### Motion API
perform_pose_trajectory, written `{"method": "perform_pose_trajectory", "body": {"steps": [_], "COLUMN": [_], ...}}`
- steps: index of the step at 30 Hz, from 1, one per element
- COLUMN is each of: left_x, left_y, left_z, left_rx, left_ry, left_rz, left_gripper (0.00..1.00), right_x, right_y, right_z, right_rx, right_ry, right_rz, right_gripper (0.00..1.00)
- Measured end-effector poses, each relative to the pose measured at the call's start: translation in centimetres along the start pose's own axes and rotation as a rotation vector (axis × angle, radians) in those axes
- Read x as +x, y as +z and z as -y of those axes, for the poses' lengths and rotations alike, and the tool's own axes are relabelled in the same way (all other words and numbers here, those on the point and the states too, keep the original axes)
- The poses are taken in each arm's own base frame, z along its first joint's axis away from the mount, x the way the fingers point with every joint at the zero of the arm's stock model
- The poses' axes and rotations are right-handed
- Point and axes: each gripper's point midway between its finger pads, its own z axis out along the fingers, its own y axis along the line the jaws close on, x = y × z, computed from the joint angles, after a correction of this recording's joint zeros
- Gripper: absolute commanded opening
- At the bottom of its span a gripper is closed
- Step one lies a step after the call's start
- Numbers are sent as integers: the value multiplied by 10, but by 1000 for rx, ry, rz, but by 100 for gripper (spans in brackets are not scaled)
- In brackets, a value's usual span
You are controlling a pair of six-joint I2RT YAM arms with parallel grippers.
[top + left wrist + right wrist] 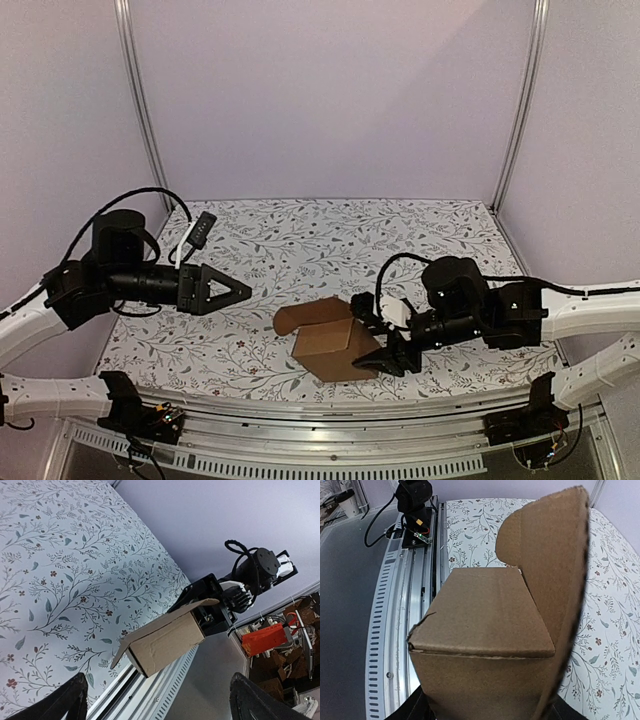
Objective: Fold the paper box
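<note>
Top external view: we see the right gripper (388,352) pinching the paper box (322,350) by the near edge of the table (330,235).
We find the left gripper (238,291) spread, well apart from the box; floral surface extends behind it.

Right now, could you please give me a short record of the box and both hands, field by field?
paper box: cube-shaped, near the front edge of the table
flap: rounded, open, not tucked in
left hand: open, empty, apart from the box
right hand: gripping the box's right side
folding: sides formed, box not closed
</note>
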Motion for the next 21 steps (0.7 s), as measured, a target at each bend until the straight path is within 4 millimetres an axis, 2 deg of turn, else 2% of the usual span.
{"method": "perform_pose_trajectory", "body": {"steps": [9, 14, 18, 21], "left_x": [37, 66, 73, 75], "left_y": [38, 62, 67, 69], "left_z": [-17, -47, -60, -63], "left_rx": [-103, -227, -279, -291], "left_ry": [24, 32, 36, 43], "left_rz": [-139, -252, -283, -288], "left_gripper": [77, 69, 64, 56], "right_x": [5, 12, 7, 6], "right_y": [15, 18, 17, 18], "right_z": [-8, -11, -11, -11], "right_rx": [-92, -109, -112, -111], "right_ry": [236, 297, 316, 323], "right_rz": [41, 44, 65, 74], "right_gripper": [53, 53, 53, 53]}}
